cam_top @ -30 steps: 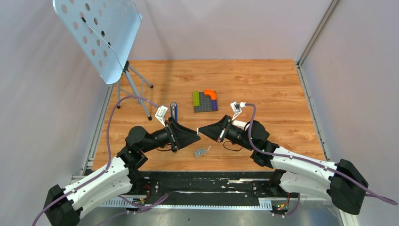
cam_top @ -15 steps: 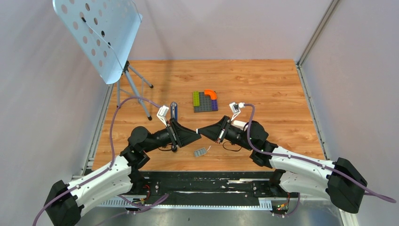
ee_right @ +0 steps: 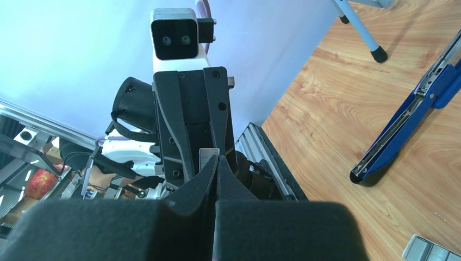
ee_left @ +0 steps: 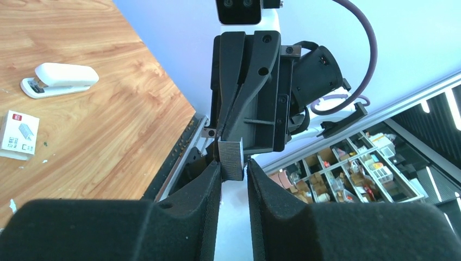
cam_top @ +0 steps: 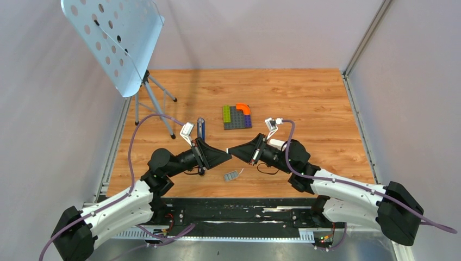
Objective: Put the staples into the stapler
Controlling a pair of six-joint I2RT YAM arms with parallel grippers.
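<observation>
My two grippers meet tip to tip above the near middle of the table. The right gripper is shut on the staples, a short grey ridged strip sticking out past its fingertips. The left gripper has its jaws narrowly apart around that strip; one finger touches it and a thin gap shows at the other. The blue stapler lies swung open on the wood, beyond the left gripper. The small staple box lies below the grippers.
A white stapler lies by the right wrist. The multicoloured block plate sits mid-table. A perforated music stand on tripod legs stands at the back left. Grey walls close in the table's sides.
The left gripper has stayed at the right gripper's tips, and its jaws have narrowed around the strip. The right gripper has stayed shut and in place.
</observation>
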